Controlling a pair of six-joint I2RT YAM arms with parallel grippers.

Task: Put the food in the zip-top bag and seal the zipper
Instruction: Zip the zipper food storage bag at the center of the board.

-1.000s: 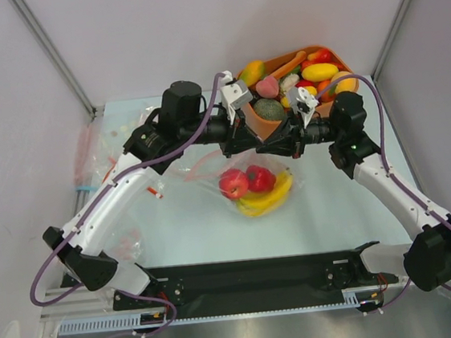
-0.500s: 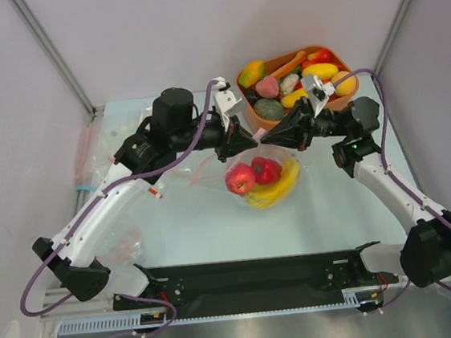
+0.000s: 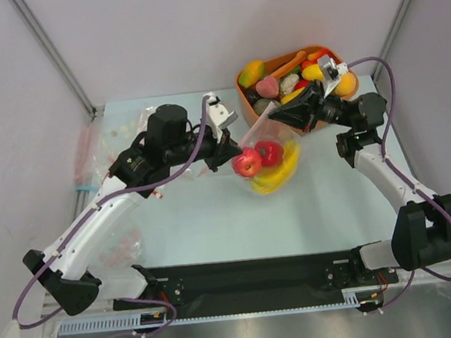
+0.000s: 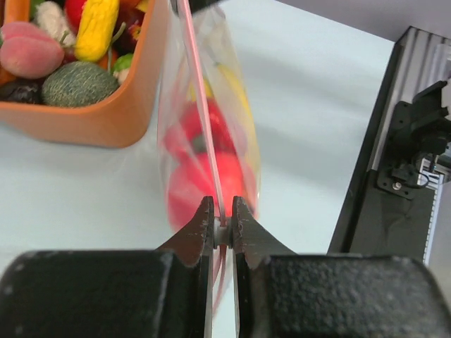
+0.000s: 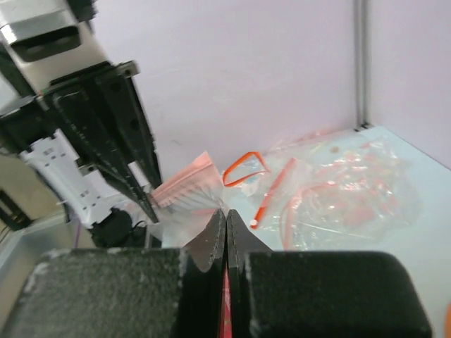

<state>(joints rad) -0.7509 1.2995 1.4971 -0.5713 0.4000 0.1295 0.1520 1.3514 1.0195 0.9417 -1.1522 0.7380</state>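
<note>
beside the orange tub point(image 4: 106, 130), the zip-top bag point(image 3: 262, 125) hangs stretched between both claws over the surface point(image 3: 214, 210). left claw point(image 4: 223, 211) pinched shut on one end of the zipper point(image 4: 201, 105). right claw point(image 5: 225, 215) closed tight on the strip's other end. food point(image 3: 247, 163) inside bag: red pieces, yellow banana. more toy pieces sit in tub.

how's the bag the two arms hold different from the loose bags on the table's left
The held bag carries red fruit and a yellow banana; the loose bags look empty. The held bag is pinched at its pink strip by the left tool and right tool; the loose bags lie slack on the table, untouched. All are thin clear plastic.
</note>
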